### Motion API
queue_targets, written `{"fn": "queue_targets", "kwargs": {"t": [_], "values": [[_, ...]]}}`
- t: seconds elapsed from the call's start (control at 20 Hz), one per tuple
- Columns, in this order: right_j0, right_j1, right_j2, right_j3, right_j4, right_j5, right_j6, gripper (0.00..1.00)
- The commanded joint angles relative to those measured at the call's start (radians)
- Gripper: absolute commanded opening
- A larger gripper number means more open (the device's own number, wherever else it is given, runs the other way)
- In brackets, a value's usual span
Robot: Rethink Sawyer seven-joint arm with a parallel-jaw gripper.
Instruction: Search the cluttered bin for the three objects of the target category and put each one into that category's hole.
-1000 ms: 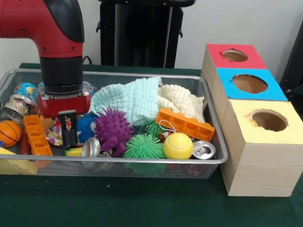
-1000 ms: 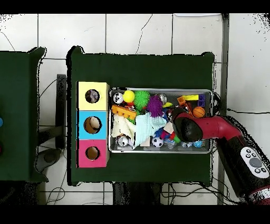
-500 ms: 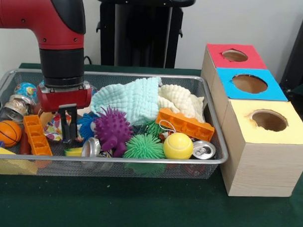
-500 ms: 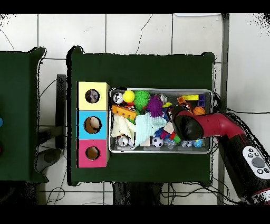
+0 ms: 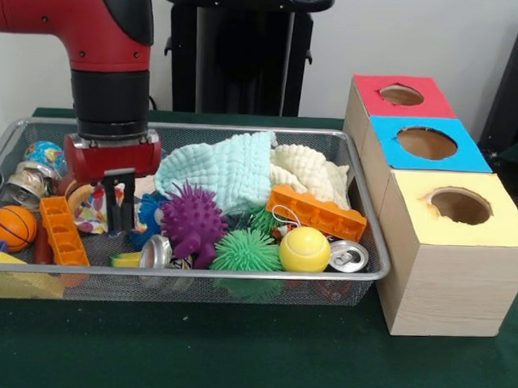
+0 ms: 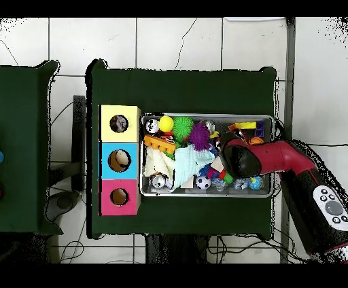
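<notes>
A wire mesh bin holds mixed clutter. In it lie a purple spiky ball, a green spiky ball, a blue spiky ball, a yellow tennis ball, a small basketball, two orange bricks and two cans. My gripper hangs over the bin's left part, just left of the blue spiky ball, shut, with a colourful patterned cloth in it. In the overhead view the arm hides it.
Right of the bin stand three wooden boxes with round holes: red, blue and yellow. A mint cloth and a cream cloth are heaped at the bin's back. A yellow block lies in the front-left corner.
The arm has risen a little and shifted slightly right in the front view, drawing the gripper up out of the clutter. The colourful patterned cloth has risen with the gripper; the other objects in the bin stay put.
</notes>
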Motion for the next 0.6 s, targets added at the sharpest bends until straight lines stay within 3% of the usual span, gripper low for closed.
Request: {"fn": "queue_targets", "kwargs": {"t": [0.05,0.6], "values": [[0.041,-0.127,0.042,0.059,0.040,0.179,-0.232,0.00],[0.129,-0.297,0.022,0.109,0.201,0.329,-0.125,0.00]]}}
